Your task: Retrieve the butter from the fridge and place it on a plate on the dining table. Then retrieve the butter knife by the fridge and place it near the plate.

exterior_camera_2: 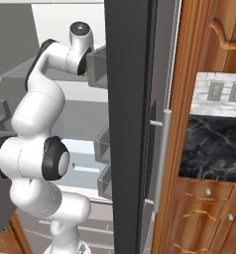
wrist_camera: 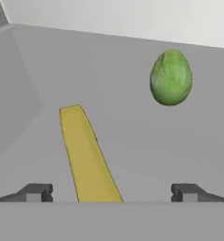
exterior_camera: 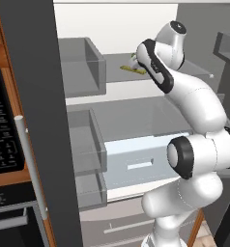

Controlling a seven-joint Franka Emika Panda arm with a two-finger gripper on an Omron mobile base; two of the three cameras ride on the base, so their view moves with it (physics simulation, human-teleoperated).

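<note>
From the left base camera I see my arm reaching into the open fridge, the hand over an upper shelf where the butter lies flat. From the right base camera the arm bends in past the dark door; the hand sits hidden behind a door bin. On the hand camera my gripper stands wide open, holding nothing, the butter running between its fingertips, a green fruit beyond.
</note>
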